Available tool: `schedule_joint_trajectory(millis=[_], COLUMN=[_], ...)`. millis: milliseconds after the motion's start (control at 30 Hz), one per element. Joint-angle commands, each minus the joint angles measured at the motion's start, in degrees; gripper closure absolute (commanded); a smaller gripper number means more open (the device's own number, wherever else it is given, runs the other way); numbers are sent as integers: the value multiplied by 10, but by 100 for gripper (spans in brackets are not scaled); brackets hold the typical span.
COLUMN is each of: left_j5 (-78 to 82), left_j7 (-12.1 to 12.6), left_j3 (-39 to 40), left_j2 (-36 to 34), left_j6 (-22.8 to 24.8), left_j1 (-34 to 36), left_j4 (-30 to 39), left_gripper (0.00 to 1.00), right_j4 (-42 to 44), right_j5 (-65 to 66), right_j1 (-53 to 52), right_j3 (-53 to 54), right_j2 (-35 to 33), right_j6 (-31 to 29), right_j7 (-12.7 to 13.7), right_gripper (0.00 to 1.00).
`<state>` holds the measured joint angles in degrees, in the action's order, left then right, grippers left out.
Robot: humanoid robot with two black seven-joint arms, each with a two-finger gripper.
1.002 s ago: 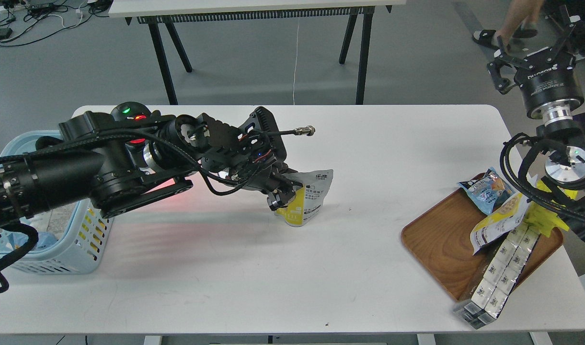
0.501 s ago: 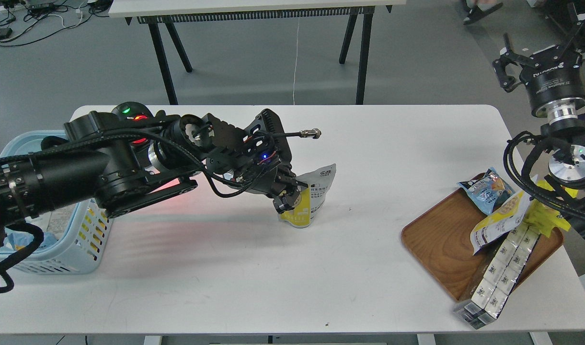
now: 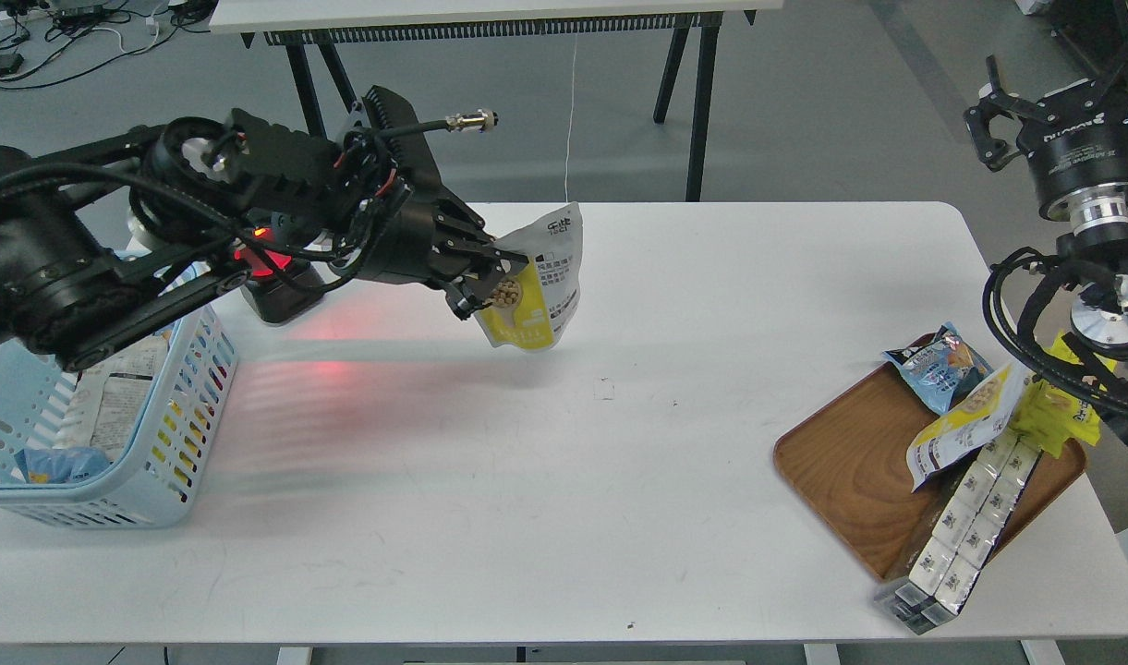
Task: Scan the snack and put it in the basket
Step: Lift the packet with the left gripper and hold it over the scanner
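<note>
Between left claw (image 3: pixel 476 282) fingers: snack (image 3: pixel 536 282)

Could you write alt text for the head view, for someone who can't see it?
The left gripper holds the snack in its fingers above the white table. The basket sits at left, a wooden tray of snacks at right.

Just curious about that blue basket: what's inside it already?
Inside the basket I can see a white printed packet and a small blue bag. The left arm covers the basket's far end, so anything there is hidden.
</note>
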<state>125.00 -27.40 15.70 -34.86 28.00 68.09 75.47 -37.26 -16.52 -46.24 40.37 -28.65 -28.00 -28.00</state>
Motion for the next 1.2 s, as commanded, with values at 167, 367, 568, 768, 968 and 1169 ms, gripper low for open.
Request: schedule_joint_trajectory(millis=[167,367,568,768,968,1169], left_j5=[0,0,0,0,0,0], left_j7=[-6,-6,-6,-6,-6,-6], left_j3=[-1,-5,-5,-6,-3,-4], left_j2=[-74,-93,-99,-108,-108,-123], left_j6=[0,0,0,0,0,0], left_j1=[-5,-10,-23,-32,-32,-45], left_j4=[-7,-24,-49,-51,-59,-60], left_gripper=[100,100,100,100,100,100], right_j4=[0,0,0,0,0,0], right_j5=[0,0,1,1,0,0], right_j1=[-1,-2,-2,-3,-1,-1], right_j3=[0,1,0,1,15,19], right_j2=[0,1,1,0,2,5], right_j6=[0,0,0,0,0,0], right_j7=[0,0,0,0,0,0], right_gripper=[0,0,0,0,0,0])
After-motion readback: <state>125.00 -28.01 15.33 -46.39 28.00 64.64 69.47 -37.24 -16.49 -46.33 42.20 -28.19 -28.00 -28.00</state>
